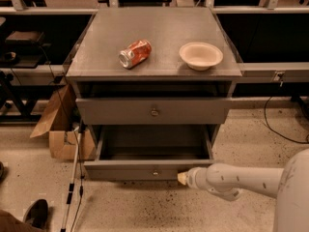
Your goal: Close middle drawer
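Observation:
The middle drawer is pulled out of the grey cabinet. Its deep rectangular tray is open and looks empty, and its flat front has a small round knob. My gripper comes in from the right on a white arm. Its pale tip is against the right part of the drawer's front, right of the knob.
Above it is a shut, taller grey drawer front with a knob. On the cabinet top lie a crushed red can and a beige bowl. A cardboard box and a white pole stand at the left. A shoe is at the lower left.

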You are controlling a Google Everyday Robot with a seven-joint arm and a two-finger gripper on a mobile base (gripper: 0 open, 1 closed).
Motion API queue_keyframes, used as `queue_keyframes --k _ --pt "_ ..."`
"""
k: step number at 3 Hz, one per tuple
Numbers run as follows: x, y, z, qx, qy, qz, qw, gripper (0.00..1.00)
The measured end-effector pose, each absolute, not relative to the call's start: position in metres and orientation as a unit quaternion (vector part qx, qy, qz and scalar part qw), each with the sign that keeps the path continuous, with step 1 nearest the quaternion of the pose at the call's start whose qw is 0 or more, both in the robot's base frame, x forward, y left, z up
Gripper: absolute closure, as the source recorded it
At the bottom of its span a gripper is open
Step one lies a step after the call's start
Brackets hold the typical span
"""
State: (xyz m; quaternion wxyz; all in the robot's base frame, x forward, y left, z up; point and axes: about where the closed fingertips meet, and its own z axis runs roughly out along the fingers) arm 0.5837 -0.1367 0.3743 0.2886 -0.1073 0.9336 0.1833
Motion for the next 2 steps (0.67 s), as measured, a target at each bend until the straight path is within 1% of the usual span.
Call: queue_keyframes --k 2 --pt "0.5826 -0.1377 0.3753 -0.104 0.933 0.181 0.293 1.00"
